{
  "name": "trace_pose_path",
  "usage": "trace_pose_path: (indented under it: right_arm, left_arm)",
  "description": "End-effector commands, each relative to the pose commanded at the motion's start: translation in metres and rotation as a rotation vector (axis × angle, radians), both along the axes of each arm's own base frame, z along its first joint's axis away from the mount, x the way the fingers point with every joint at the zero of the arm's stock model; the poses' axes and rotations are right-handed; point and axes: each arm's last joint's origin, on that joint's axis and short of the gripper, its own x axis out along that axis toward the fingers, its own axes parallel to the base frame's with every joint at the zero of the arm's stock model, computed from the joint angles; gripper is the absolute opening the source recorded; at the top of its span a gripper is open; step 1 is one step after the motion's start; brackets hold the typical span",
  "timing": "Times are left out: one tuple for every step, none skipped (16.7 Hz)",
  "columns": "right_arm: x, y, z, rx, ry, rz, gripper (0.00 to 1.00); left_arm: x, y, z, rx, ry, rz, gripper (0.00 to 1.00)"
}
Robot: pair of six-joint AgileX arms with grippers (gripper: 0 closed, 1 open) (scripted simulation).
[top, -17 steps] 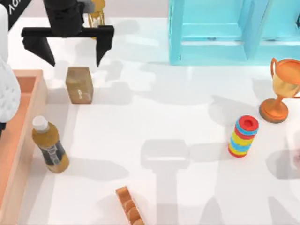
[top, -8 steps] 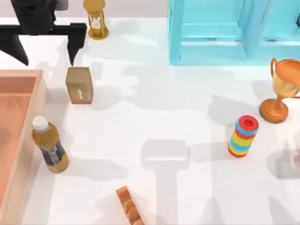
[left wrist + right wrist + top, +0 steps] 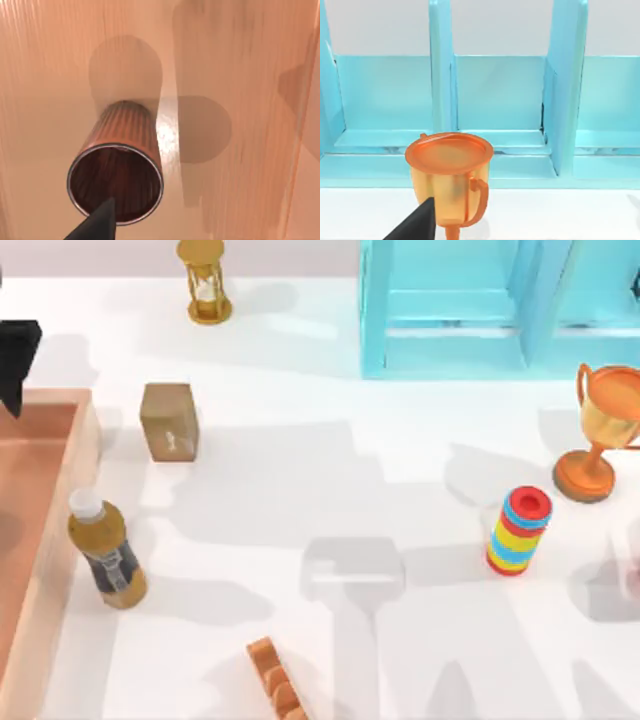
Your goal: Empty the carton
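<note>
The left gripper [image 3: 15,360] has swung to nine o'clock, over the carton [image 3: 60,530]. A cup [image 3: 117,172] stands inside below it; whether its jaws are released, I cannot tell.

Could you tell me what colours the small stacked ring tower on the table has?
The stacked ring tower has red, blue and yellow bands, seen best in the top view.

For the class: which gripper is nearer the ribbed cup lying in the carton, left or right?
Left. The left gripper hangs over the carton, right above the cup. The right gripper is across the table, facing the trophy before the blue cabinet.
</note>
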Motion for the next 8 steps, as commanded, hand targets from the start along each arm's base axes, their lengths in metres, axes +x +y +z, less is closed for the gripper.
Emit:
trace_pose_path:
  right_arm:
    - [0.0, 0.0, 0.0, 0.0, 0.0, 0.0, 1.0]
    - [0.0, 0.0, 0.0, 0.0, 0.0, 0.0, 1.0]
    - [0.0, 0.0, 0.0, 0.0, 0.0, 0.0, 1.0]
    - [0.0, 0.0, 0.0, 0.0, 0.0, 0.0, 1.0]
    - [0.0, 0.0, 0.0, 0.0, 0.0, 0.0, 1.0]
    - [0.0, 0.0, 0.0, 0.0, 0.0, 0.0, 1.0]
    - [0.0, 0.0, 0.0, 0.0, 0.0, 0.0, 1.0]
    - [0.0, 0.0, 0.0, 0.0, 0.0, 0.0, 1.0]
  left_arm:
    - [-0.01, 0.009, 0.0, 0.0, 0.002, 0.0, 1.0]
    - [-0.018, 0.017, 0.001, 0.0, 0.001, 0.0, 1.0]
    - [-0.025, 0.022, 0.002, 0.001, 0.0, 0.0, 1.0]
    - [-0.03, 0.026, 0.002, 0.002, -0.002, 0.001, 1.0]
    - [-0.032, 0.028, 0.002, 0.002, -0.002, 0.001, 1.0]
    - [-0.033, 0.029, 0.002, 0.002, -0.002, 0.001, 1.0]
    - [-0.033, 0.029, 0.002, 0.002, -0.002, 0.001, 1.0]
    - [-0.033, 0.029, 0.002, 0.002, -0.002, 0.001, 1.0]
